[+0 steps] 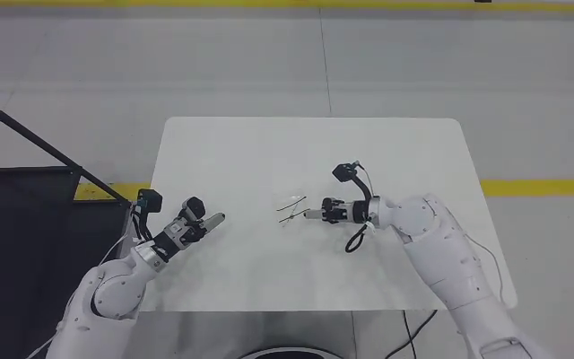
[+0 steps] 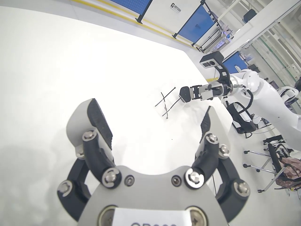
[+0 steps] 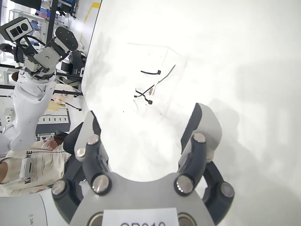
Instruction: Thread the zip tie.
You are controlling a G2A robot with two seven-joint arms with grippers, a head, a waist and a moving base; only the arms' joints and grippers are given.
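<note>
Thin black zip ties [image 1: 291,205] lie loosely crossed near the middle of the white table [image 1: 269,153]. In the left wrist view the zip ties [image 2: 167,97] sit well ahead of my open left gripper [image 2: 152,114], which is near the table's front left corner [image 1: 213,220] with nothing between its fingers. My right gripper [image 1: 311,214] is just right of the ties, open and holding nothing. In the right wrist view it [image 3: 145,116] hovers a short way from one tie [image 3: 150,72] and a crossed pair [image 3: 142,95].
A faint clear sheet or bag outline [image 3: 169,50] lies under the ties, with a pale strip [image 3: 165,76] beside them. A black cable [image 1: 359,235] hangs off the right wrist. A dark panel [image 1: 36,224] stands left of the table.
</note>
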